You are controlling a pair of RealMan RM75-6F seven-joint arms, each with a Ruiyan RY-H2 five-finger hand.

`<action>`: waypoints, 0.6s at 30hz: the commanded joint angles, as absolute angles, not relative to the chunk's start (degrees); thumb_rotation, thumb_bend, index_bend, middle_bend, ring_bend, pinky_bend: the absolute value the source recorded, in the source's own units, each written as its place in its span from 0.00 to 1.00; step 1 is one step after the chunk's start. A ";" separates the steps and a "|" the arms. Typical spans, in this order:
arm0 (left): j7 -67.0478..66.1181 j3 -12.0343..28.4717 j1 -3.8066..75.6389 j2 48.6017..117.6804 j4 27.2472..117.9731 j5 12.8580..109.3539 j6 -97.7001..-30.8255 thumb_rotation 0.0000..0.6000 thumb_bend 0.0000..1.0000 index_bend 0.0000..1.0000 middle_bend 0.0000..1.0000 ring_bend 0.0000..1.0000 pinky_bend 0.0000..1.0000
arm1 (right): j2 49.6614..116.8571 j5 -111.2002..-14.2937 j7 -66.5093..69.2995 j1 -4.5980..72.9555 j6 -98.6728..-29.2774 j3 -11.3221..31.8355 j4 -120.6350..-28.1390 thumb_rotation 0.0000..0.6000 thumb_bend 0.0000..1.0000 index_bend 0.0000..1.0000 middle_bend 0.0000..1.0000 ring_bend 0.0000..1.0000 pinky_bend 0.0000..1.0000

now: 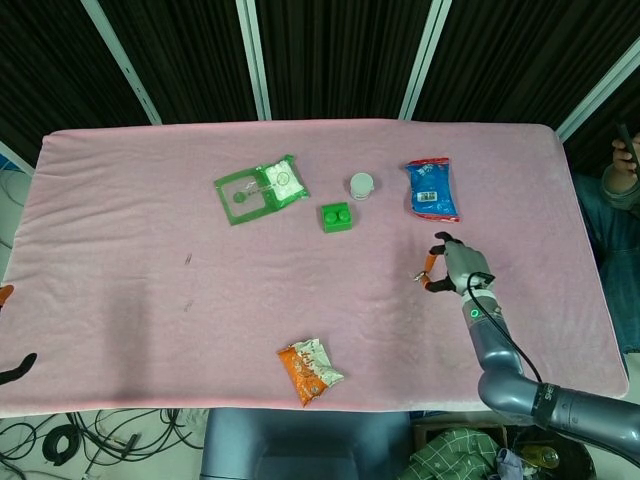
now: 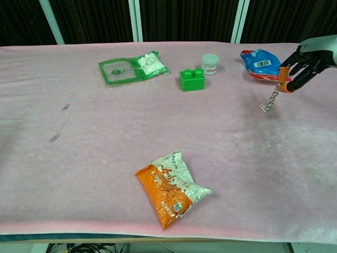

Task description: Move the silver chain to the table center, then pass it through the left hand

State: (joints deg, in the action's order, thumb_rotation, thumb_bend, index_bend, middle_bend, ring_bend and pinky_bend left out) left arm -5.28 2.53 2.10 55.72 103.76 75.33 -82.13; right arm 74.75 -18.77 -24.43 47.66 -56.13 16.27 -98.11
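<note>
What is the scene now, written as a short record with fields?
right hand: pinches the top of the silver chain, which hangs down
chain end: near the pink cloth; contact cannot be told
left hand: at the table's left edge, only fingertips visible
near the chain: blue packet beside it
centre back: green brick, white cup
front: orange snack bag
</note>
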 commanded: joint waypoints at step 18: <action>-2.79 2.35 1.85 54.86 103.27 76.31 -82.12 1.00 0.22 0.08 0.08 0.00 0.00 | 83.86 -10.48 -30.48 57.64 -57.68 19.51 -95.18 1.00 0.36 0.66 0.09 0.14 0.21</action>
State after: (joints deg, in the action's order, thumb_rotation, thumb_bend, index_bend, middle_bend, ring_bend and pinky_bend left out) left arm -2.82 2.36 1.86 54.89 103.27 76.29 -82.11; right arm 83.44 -10.81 -30.23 57.22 -57.60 19.27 -95.46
